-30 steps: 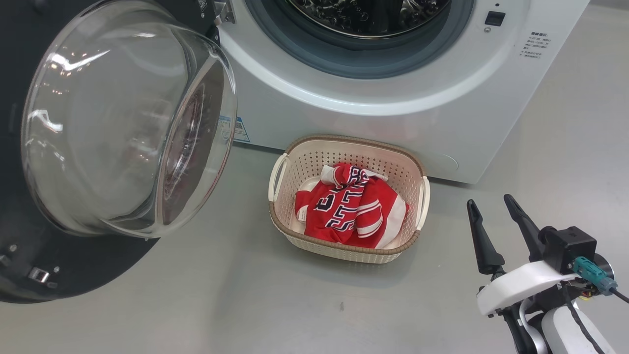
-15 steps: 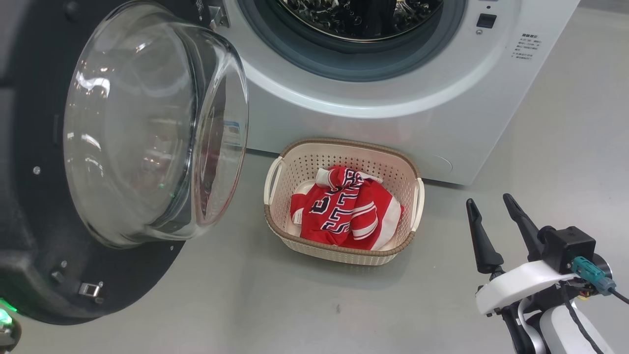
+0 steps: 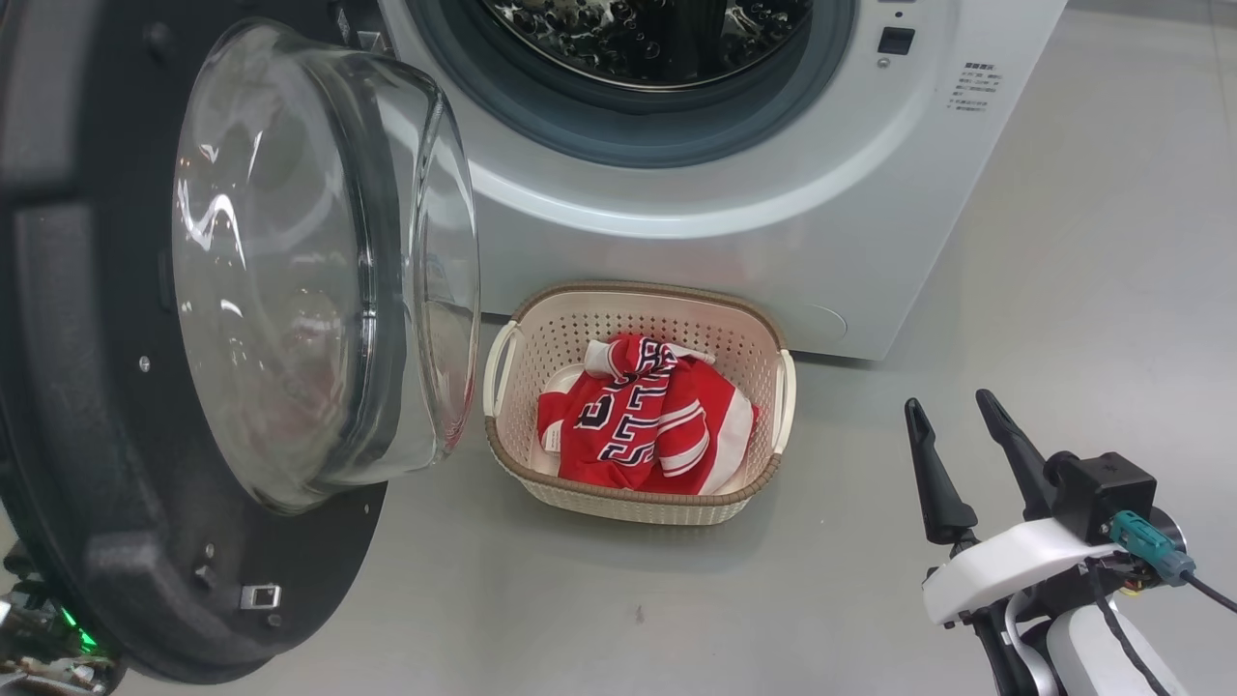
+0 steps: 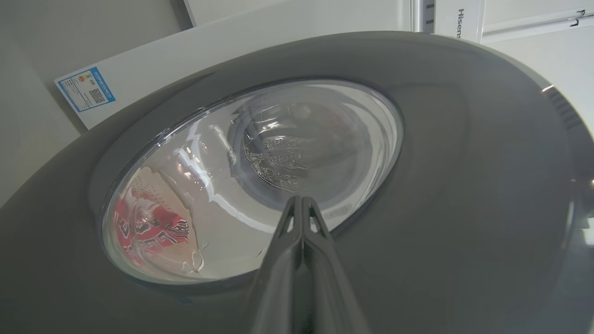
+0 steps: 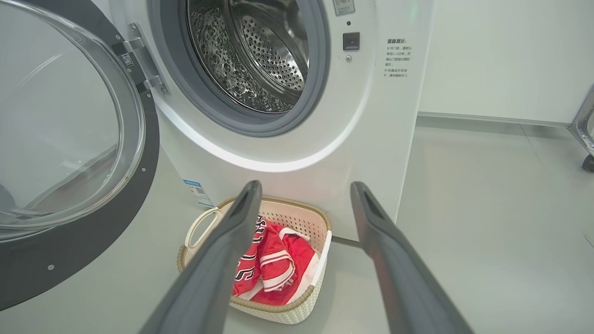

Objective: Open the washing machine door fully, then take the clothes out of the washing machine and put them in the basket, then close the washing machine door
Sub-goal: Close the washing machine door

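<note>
Room note: pale grey floor (image 3: pixel 1063 290), off-white wall (image 5: pixel 501 55).
I am looking across smooth flooring that is reflecting soft light; a grey skirting strip (image 5: pixel 468 119) is running along the wall's foot, a castored metal leg (image 5: pixel 584 127) standing near it.

The big white front-loading washing machine (image 3: pixel 676 242) stands on the grey floor (image 3: pixel 580 599) ahead of us. Its large round black door with the clear glass bowl (image 3: pixel 290 271) hangs from the metal hinge (image 5: pixel 141 60) on the left of the round drum opening (image 3: pixel 638 39). The door juts toward us, left of the small cream perforated plastic basket (image 3: pixel 628 507). That basket sits on the floor just before the machine's front, below the opening. The red white-striped clothes (image 3: pixel 643 425) lie in it. Our right jaws stand right of the basket, well apart from it. Our left jaws lie before the door's outer face.
</note>
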Controlling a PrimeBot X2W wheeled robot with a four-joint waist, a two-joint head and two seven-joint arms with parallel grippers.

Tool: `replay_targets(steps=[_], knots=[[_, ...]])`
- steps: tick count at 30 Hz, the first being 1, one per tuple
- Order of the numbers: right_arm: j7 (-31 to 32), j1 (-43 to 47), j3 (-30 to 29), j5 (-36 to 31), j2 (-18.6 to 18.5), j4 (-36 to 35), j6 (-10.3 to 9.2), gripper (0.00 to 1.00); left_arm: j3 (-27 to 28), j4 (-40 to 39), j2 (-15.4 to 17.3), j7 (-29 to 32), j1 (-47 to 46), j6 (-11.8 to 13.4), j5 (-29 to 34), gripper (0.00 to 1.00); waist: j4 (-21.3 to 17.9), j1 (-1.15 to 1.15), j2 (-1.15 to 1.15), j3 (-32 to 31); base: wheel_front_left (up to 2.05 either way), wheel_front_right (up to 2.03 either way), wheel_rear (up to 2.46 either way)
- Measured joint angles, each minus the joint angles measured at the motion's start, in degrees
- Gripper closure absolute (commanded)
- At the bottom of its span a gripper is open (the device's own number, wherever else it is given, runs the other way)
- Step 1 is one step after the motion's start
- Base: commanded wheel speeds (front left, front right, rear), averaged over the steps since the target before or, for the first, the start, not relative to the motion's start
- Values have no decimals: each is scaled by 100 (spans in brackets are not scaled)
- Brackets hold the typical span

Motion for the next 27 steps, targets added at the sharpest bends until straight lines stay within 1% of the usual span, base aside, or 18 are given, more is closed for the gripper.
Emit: replay_targets(steps=[6,16,27], knots=[[-48,0,23,7,51,32,0,0,-97,-187,-89,52,246,0,34,100,-182,0,0,-35,0,0,0],[-99,1,24,13,52,108,1,0,-219,-538,-352,75,376,0,59,100,-460,0,0,-58,0,0,0],[-164,3,-16,56,62,129,-7,0,-210,-754,-525,34,472,0,91,100,-567,0,0,-95,0,0,0]])
